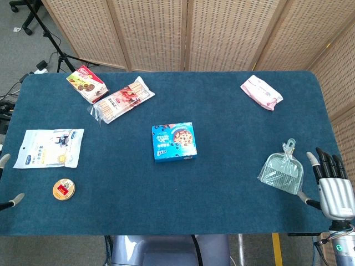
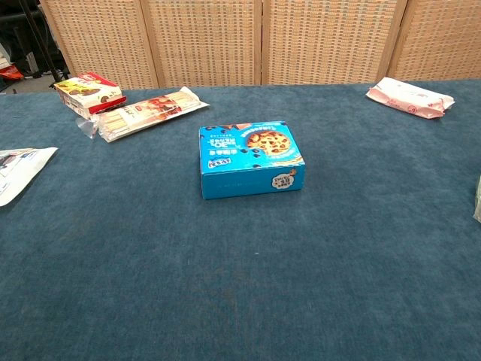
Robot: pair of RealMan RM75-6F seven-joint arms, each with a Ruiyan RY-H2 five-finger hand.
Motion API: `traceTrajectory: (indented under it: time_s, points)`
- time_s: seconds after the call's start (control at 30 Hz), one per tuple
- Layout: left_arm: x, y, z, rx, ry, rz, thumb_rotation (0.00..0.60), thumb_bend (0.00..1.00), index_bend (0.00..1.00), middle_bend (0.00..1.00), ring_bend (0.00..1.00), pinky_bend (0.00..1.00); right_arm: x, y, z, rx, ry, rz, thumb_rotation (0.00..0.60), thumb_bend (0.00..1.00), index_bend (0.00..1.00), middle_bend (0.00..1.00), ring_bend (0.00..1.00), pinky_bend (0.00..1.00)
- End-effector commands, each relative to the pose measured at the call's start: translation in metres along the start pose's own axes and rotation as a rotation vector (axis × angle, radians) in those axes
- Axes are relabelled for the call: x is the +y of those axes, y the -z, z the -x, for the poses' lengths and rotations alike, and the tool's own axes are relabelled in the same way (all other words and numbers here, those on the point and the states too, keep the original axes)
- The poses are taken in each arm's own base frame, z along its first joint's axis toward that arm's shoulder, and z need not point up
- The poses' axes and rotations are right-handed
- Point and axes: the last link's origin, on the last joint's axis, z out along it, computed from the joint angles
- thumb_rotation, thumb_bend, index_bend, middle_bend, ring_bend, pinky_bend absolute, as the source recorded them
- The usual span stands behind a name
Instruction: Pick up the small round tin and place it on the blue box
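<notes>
Head view, nearest edge first: the right hand [image 1: 334, 185] sat at the lower right of the frame, fingers straight, spread and holding nothing, just beside the clear dustpan [image 1: 283, 172] but, as far as could be judged, not touching it. Of the left hand [image 1: 6, 183] only fingertips showed at the lower left edge, apart and with nothing visible between them; the palm was cut off, so an empty, released hand was a judgement. The tin [image 1: 64, 189] lay flat at lower left of the cloth [image 1: 222, 205], lid up, near those fingertips and just below the white pouch [image 1: 50, 147]. That placement favoured the left hand for the pick, probably from above, since the tin was low and round. The blue box [image 1: 174, 142] lay flat at frame centre, well apart from the tin, its broad top face bare, a level spot for the drop. Chest view showed the box [image 2: 250, 161] centred, neither hand nor tin in frame. Farther back: the stick pack [image 1: 122, 100] and red box [image 1: 86, 83] at upper left, the pink packet [image 1: 260, 92] at upper right, all clear of the likely tin-to-box path. The pick had not begun.
</notes>
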Motion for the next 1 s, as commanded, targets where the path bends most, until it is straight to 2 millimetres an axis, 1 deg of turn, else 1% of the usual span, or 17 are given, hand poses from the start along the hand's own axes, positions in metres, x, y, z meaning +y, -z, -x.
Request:
traceTrajectory:
  time_s: [0.03, 0.17, 0.37, 0.57, 0.63, 0.8, 1.0]
  points:
    - [0.0, 0.0, 0.0, -0.002, -0.002, 0.002, 0.6, 0.0, 0.0, 0.0, 0.0, 0.0, 0.001, 0.001, -0.001, 0.002, -0.011, 0.002, 0.6, 0.0, 0.0, 0.0, 0.0, 0.0]
    - [0.0, 0.003, 0.001, -0.022, -0.01, 0.014, 0.6, 0.0, 0.0, 0.0, 0.0, 0.0, 0.001, 0.0, -0.002, 0.008, -0.032, 0.007, 0.6, 0.0, 0.0, 0.0, 0.0, 0.0]
    - [-0.003, 0.007, 0.01, -0.139, -0.049, 0.058, 0.6, 0.0, 0.0, 0.0, 0.0, 0.0, 0.001, 0.0, -0.002, 0.006, -0.05, 0.017, 0.6, 0.0, 0.0, 0.0, 0.0, 0.0]
    - [-0.011, -0.001, 0.034, -0.295, -0.093, 0.125, 0.6, 0.0, 0.0, 0.0, 0.0, 0.0, 0.002, -0.001, -0.001, -0.003, -0.059, 0.027, 0.6, 0.0, 0.0, 0.0, 0.0, 0.0]
    - [-0.011, -0.005, 0.043, -0.339, -0.111, 0.162, 0.6, 0.0, 0.0, 0.0, 0.0, 0.0, 0.002, -0.001, -0.001, -0.005, -0.063, 0.027, 0.6, 0.0, 0.0, 0.0, 0.0, 0.0]
    - [-0.002, -0.019, 0.066, -0.415, -0.116, 0.292, 0.6, 0.0, 0.0, 0.0, 0.0, 0.0, 0.001, -0.001, 0.0, -0.009, -0.066, 0.027, 0.6, 0.0, 0.0, 0.0, 0.0, 0.0]
    - [0.006, -0.031, 0.082, -0.442, -0.142, 0.332, 0.6, 0.0, 0.0, 0.0, 0.0, 0.0, 0.003, -0.002, 0.0, -0.011, -0.072, 0.03, 0.6, 0.0, 0.0, 0.0, 0.0, 0.0]
